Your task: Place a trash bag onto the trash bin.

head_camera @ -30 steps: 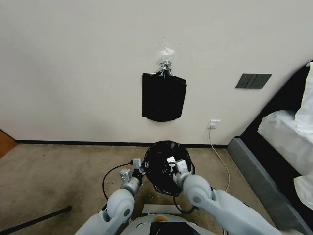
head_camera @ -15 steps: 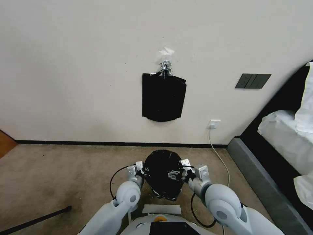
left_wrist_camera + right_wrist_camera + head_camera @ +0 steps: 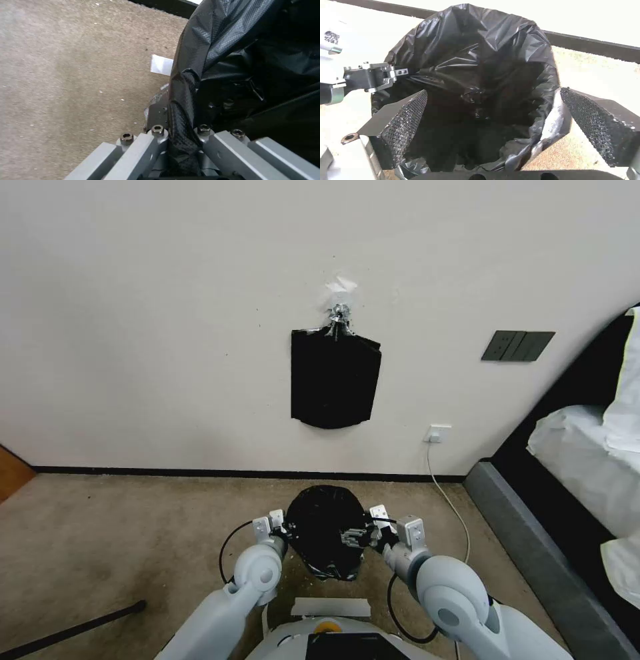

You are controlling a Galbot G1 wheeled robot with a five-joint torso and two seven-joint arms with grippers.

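The thin, glossy, crinkled black plastic trash bag [image 3: 325,530] is hanging open over the floor between the two arms, in front of the robot's base, on the tan carpet [image 3: 120,533] below the cream wall. The left claw [image 3: 283,531] is pinching a gathered fold of the bag's rim between its pressed-together fingers [image 3: 159,131]; in the left wrist view the black film [image 3: 233,50] is running down into the gap between them. The right claw [image 3: 363,537] is standing spread, its two meshed pads [image 3: 405,120] lying on either side of the bag's near edge [image 3: 480,75] without closing on it. The bin itself cannot be made out under the bag.

Compared with half a second earlier, the bag's mouth is looking about as wide and is sitting slightly further to the robot's left, and the left arm is drawn a little back. A second ago the right claw was reaching inside the bag. The flat black bundle of bags [image 3: 335,379] is hanging unchanged from its metal clip [image 3: 339,317] on the wall.
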